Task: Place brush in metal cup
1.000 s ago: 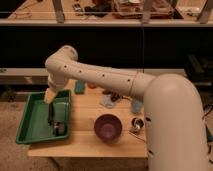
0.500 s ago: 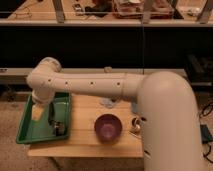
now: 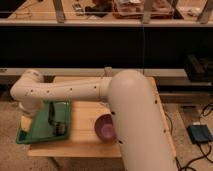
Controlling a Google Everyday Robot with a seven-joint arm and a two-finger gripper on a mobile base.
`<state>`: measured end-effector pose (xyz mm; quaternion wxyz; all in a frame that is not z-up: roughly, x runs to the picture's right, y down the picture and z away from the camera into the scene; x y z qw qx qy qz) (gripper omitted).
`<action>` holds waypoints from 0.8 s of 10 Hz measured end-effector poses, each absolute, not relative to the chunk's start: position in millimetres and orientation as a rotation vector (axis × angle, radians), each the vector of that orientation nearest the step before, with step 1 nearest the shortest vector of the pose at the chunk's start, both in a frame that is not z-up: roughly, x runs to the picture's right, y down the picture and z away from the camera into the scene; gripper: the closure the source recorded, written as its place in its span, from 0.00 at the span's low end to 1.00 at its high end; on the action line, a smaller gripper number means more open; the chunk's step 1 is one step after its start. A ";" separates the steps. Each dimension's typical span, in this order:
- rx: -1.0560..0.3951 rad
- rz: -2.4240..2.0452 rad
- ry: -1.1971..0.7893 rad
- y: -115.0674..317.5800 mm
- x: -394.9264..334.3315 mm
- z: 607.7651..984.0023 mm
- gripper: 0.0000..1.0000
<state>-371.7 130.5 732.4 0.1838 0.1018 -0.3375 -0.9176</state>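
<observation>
1. Gripper (image 3: 26,121): far left, hanging from the arm's bent wrist over the left edge of the green tray. We cannot tell how far open it is. We see nothing held in it, and it is apart from the brush.

2. Green tray (image 3: 40,131): shallow and rectangular, sitting on the left end of the table.

3. Brush (image 3: 54,120): dark, lying inside the tray in its right half. The slim handle points away from us, and the wider head lies at the near right corner. It lies just right of the gripper.

4. Table (image 3: 85,142): light wood, carrying both the tray and the bowl.

5. Arm (image 3: 70,91): white and thick, reaching leftward across the table's far side from the large rounded body at centre right, then bending down at the far left.

6. Purple bowl (image 3: 105,127): upright on the table, right of the tray and apart from it. Its right side is covered by the robot's body.

7. Blue box (image 3: 200,133): on the floor at far right, with dark cables beside it.
</observation>
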 end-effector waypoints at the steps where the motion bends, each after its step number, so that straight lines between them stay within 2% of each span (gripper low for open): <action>1: 0.251 -2.564 -0.949 133.7 -372.8 741.6 0.20; 5: 0.112 -2.497 -0.923 137.1 -360.0 780.9 0.20; 8: 0.079 -2.477 -0.909 134.2 -355.6 799.1 0.20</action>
